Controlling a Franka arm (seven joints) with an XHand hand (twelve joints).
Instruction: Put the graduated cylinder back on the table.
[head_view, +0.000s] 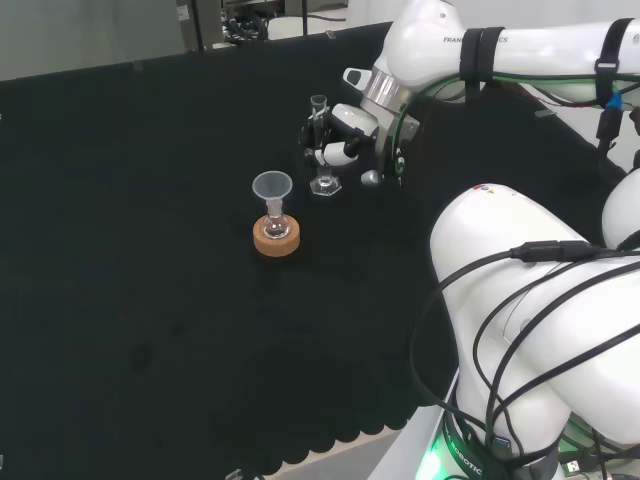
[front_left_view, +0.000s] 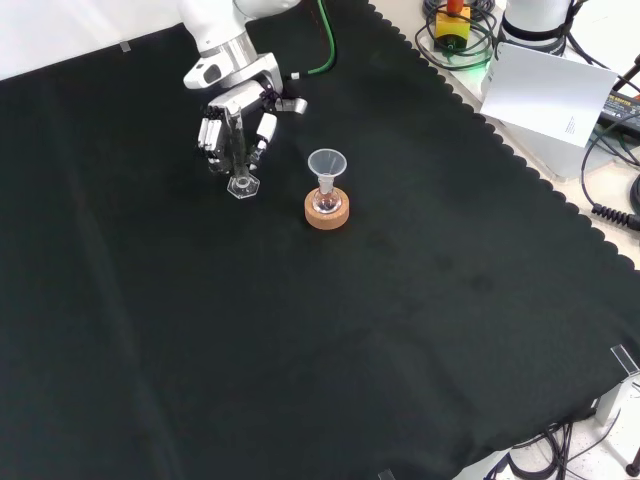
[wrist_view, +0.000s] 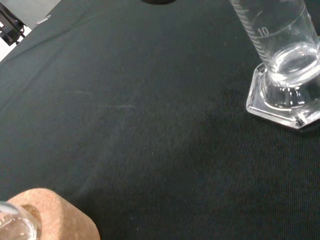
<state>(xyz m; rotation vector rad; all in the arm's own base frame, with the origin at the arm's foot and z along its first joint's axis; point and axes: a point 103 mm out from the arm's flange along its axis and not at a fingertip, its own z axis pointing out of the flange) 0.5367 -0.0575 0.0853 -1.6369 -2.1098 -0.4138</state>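
The clear graduated cylinder (head_view: 324, 184) stands upright with its hexagonal foot on the black cloth, seen from the front as (front_left_view: 241, 186) and close up in the wrist view (wrist_view: 283, 65). The hand (head_view: 343, 138) is beside its tube, with fingers (front_left_view: 212, 133) on one side and the thumb on the other, curled round it. In the head view, a small flask with a clear funnel (head_view: 272, 187) sits on a cork ring (head_view: 276, 240) to the left of and nearer than the cylinder. A corner of that cork ring (wrist_view: 52, 216) also appears in the wrist view.
The arm's white links (head_view: 530, 290) take up the head view's right. In the front view, a white sheet (front_left_view: 548, 88) and cables lie past the cloth's scalloped edge at the upper right. The funnel flask on its cork ring (front_left_view: 327, 212) stands just right of the cylinder there.
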